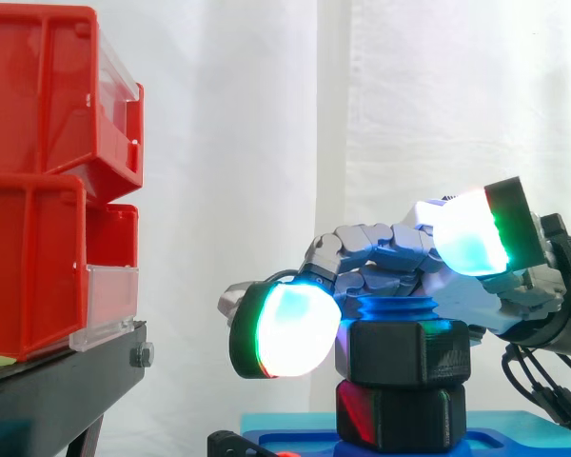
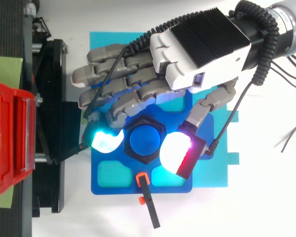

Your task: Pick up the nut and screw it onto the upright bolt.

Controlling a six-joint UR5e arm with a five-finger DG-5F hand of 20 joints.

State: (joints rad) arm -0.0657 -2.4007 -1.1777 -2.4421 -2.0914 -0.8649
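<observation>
Your hand point(image 2: 200, 42) hangs right over the black nut point(image 1: 404, 352). The nut sits on the blue upright bolt point(image 2: 145, 139), above a second black hex block point(image 1: 400, 416). You cannot tell whether the hand has hold of the nut. Under the hand a blue base plate point(image 2: 106, 185) lies on a cyan sheet point(image 2: 214, 175), with a white curtain point(image 1: 247, 143) behind. On the side it reaches toward, red bins point(image 1: 38, 190) stand on a black stand point(image 1: 67, 381), just beside the plate's edge. An orange-and-black tool point(image 2: 150, 210) crosses the plate's edge just beyond the hand.

No legible text, labels or numbers.
</observation>
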